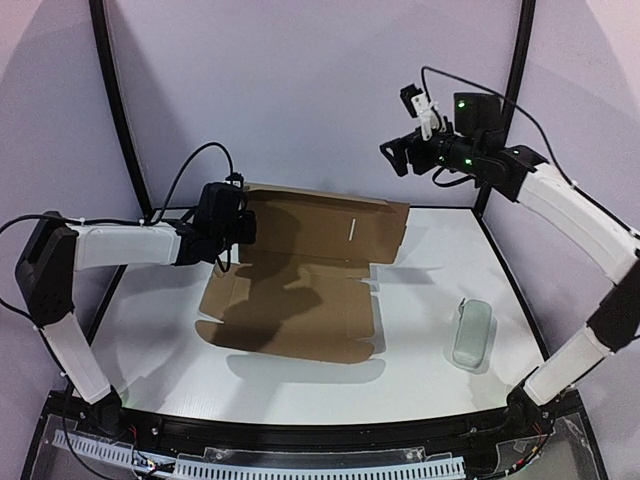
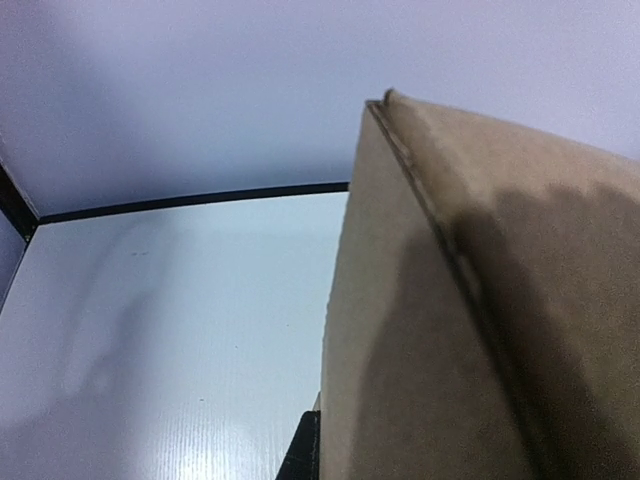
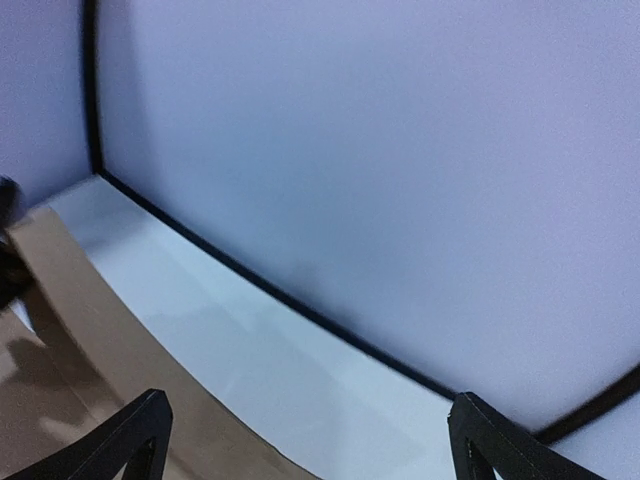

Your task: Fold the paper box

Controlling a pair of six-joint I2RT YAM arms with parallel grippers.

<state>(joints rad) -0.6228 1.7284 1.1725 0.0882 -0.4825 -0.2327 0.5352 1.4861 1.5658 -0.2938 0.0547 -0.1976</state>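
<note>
Paper box: plain brown die-cut cardboard sheet, hanging from the left pincer above the white table, rear panel raised.
Risk: panel may flop back down, being pinched at one end only.
Left pincer: clamped on the panel's left edge.
Right pincer: jaws wide apart, empty, above the panel's right end.

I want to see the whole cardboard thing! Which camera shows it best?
The top camera: it shows the whole paper box sheet, flaps and raised back panel. The left wrist camera sees only one close-up panel; the right wrist camera catches just an edge strip at lower left.
</note>
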